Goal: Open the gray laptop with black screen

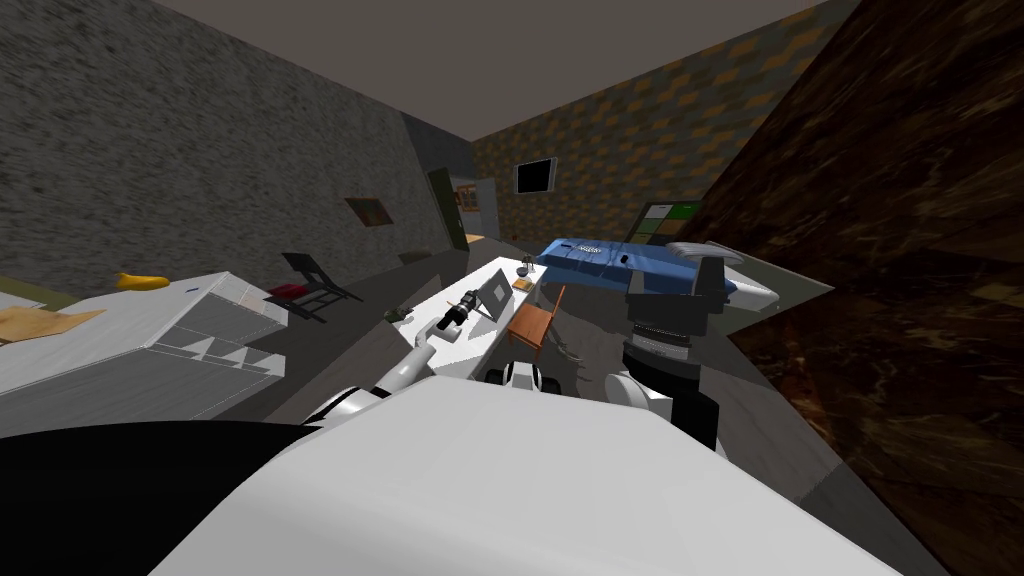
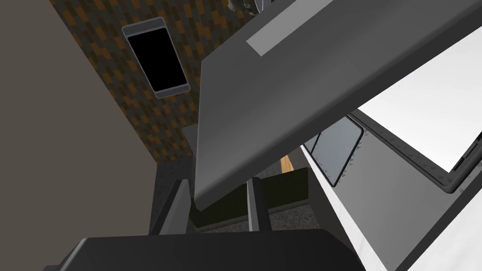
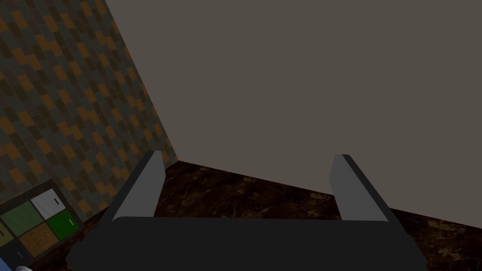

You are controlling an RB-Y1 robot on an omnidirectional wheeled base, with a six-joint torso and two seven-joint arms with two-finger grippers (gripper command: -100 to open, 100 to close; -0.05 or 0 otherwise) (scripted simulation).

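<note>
The grey laptop (image 1: pixel 495 293) stands on a white desk (image 1: pixel 470 350) ahead of me, its lid partly raised. In the left wrist view the grey lid (image 2: pixel 282 94) slants up over the base, whose touchpad (image 2: pixel 336 153) shows beneath it. My left gripper (image 1: pixel 462 312) reaches to the lid's near edge; its fingers (image 2: pixel 256 202) stand close together with the lid's corner between them (image 2: pixel 216 190). My right gripper (image 3: pixel 247 181) is held up at my right side, open and holding nothing.
An orange chair (image 1: pixel 530 325) stands at the desk's right side, with a blue bed (image 1: pixel 620 265) behind it. A white cabinet (image 1: pixel 150 340) is at the left and a black chair (image 1: pixel 315 280) beyond it. Small items (image 1: pixel 523 272) sit at the desk's far end.
</note>
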